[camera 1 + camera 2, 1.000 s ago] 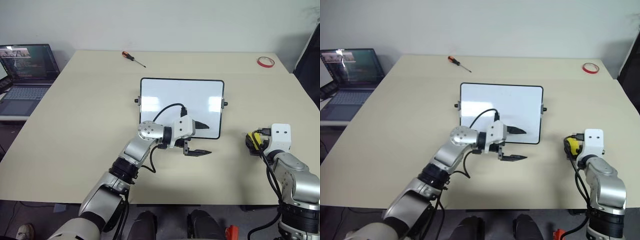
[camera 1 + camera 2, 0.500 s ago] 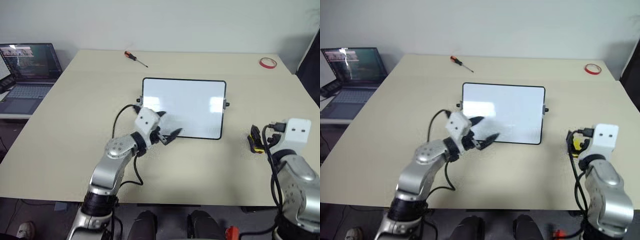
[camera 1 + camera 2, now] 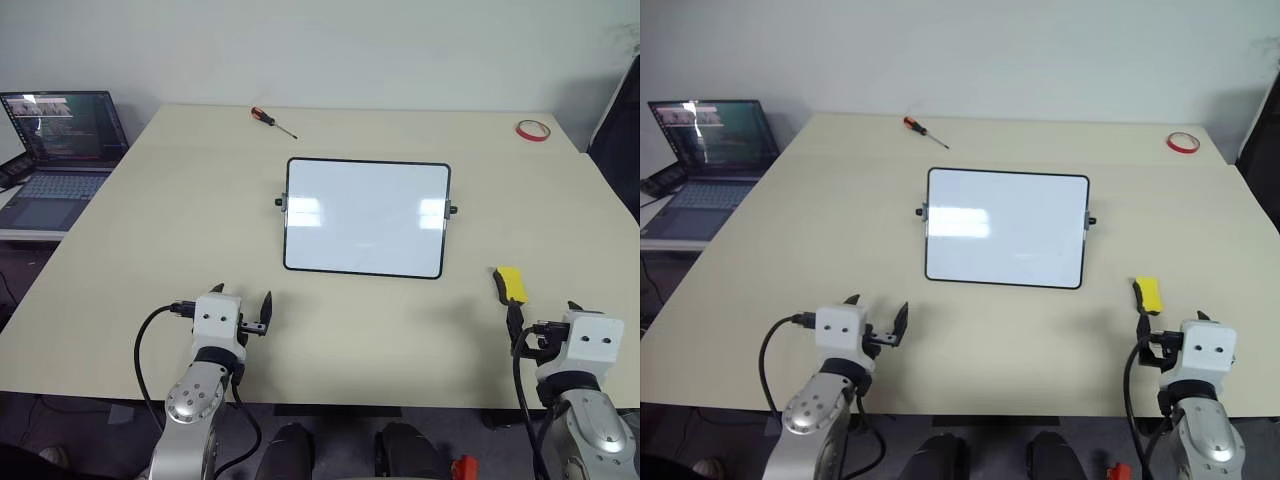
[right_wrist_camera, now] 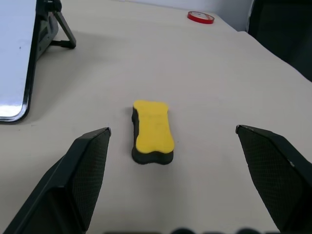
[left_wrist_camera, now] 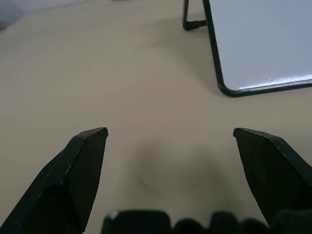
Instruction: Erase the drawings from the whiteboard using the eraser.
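I have both arms low at the near edge of the bench point(image 3: 130, 230), and the whiteboard point(image 3: 366, 215) sits at the centre of it, propped on its little side stands, its face showing plain white with no red marks that I can make out, so I judge the wiping done. The eraser point(image 3: 511, 284) lies flat on the bench at about four o'clock from the board, well apart from its frame, yellow side up and dark felt side down. My right pincer point(image 4: 174, 141) is released, its two black fingers point(image 4: 83, 175) spread wide with the eraser lying free between and just ahead of them, touching neither. My left pincer point(image 5: 170, 141) is likewise released and empty, pointing at bare bench with the board's near left corner ahead at roughly one o'clock. The eraser looks light, a soft foam block with a slight waist at the middle; if I needed it again I would pinch it across that narrow waist on the long sides, gently, since foam squashes and a light block can skid on this smooth top. The board looks light and glossy too and would likely slide if pushed. A screwdriver point(image 3: 269, 119) lies at eleven o'clock from the board, a red tape ring point(image 3: 531, 129) at two o'clock, and a laptop point(image 3: 58, 145) stands off the bench at nine o'clock.
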Motion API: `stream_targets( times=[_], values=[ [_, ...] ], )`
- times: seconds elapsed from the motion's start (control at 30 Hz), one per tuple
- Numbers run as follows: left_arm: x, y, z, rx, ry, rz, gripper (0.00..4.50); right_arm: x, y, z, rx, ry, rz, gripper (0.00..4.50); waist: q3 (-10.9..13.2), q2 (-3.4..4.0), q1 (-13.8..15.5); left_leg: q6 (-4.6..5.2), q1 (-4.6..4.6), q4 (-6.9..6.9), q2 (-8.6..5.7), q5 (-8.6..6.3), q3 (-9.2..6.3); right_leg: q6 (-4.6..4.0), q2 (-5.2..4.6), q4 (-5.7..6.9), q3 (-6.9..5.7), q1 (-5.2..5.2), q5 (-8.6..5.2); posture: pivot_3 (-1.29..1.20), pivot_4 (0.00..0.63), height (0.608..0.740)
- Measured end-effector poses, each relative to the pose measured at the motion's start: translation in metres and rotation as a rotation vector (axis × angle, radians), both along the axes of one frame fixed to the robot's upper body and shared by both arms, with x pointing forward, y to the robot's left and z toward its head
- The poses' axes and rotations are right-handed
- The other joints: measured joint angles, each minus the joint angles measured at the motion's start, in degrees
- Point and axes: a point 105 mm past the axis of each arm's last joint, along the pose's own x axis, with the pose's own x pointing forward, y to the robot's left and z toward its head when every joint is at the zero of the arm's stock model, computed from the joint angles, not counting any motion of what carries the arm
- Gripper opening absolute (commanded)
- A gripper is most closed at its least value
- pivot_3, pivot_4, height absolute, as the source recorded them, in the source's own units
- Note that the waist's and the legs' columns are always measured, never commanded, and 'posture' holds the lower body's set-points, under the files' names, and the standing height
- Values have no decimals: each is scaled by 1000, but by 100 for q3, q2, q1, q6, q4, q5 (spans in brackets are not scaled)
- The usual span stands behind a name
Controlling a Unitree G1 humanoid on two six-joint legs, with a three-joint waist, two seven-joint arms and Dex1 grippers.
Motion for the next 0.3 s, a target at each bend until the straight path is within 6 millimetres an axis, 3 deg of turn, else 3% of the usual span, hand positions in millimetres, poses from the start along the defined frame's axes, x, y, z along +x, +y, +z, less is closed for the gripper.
stream_targets(
  times=[0.13,0.3],
  values=[
    [-1,0,7,6,-29,-1,4500,-6,2,-3,-1,12,5,4480,-1,2,0,-1,-1,-8,0,-1,1,-5,0,-2,1,-1,3,0,150,740],
    [-11,3,-5,13,15,20,4500,-14,10,-4,-6,32,38,4480,-1,2,2,-2,-5,-17,0,-3,-1,-6,-1,-26,0,0,4,0,150,740]
  ],
)
